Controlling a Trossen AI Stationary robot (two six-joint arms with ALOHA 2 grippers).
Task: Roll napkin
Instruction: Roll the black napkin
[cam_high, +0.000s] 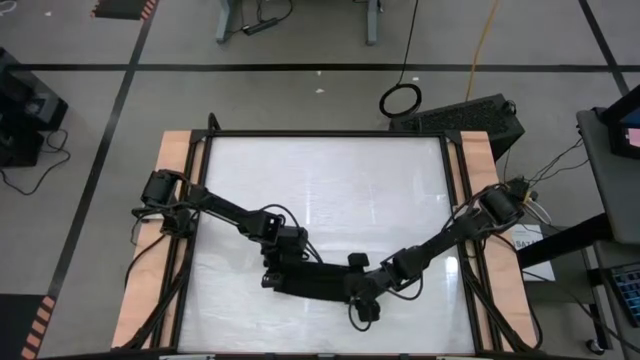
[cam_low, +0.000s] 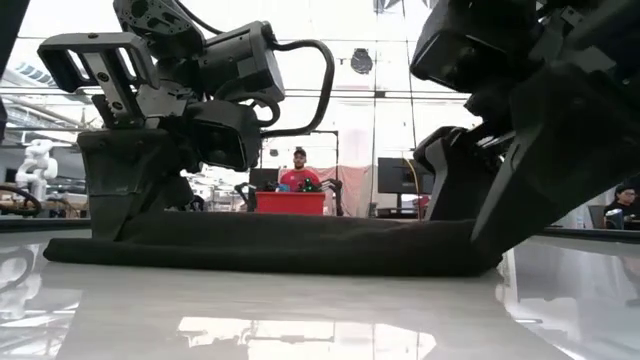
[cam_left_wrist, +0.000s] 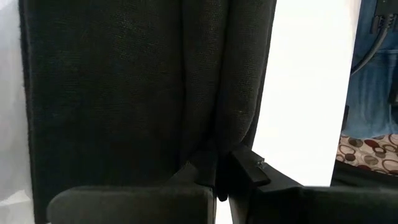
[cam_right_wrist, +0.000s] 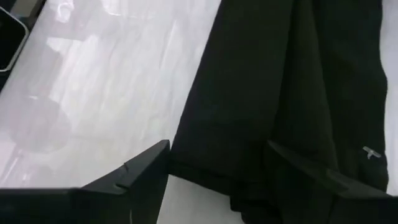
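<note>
The napkin (cam_high: 315, 285) is a long, narrow band of black cloth lying flat on the white table near its front edge, running left to right (cam_low: 280, 245). My left gripper (cam_high: 272, 272) is at the band's left end, shut on the cloth (cam_left_wrist: 217, 171). My right gripper (cam_high: 362, 295) is at the band's right end and is open (cam_right_wrist: 217, 158). One of its fingers (cam_right_wrist: 146, 171) stands beside the napkin's edge over the bare table. The other finger (cam_right_wrist: 305, 165) is over the cloth (cam_right_wrist: 280, 81). A small white mark (cam_right_wrist: 371, 152) shows on the cloth nearby. My left gripper pinches a raised lengthwise fold (cam_left_wrist: 214, 146) at the napkin's left end between its two fingers. The fingers slant down and lie along the band. The rest of the band lies flat on the table. My right gripper: I cannot tell whether its open fingers touch the napkin.
The bare white tabletop (cam_high: 320, 190) stretches toward the far edge inside a black frame (cam_high: 325, 133), with wooden strips (cam_high: 172, 180) along both sides. Beyond the table, a person stands behind a red box (cam_low: 290, 202).
</note>
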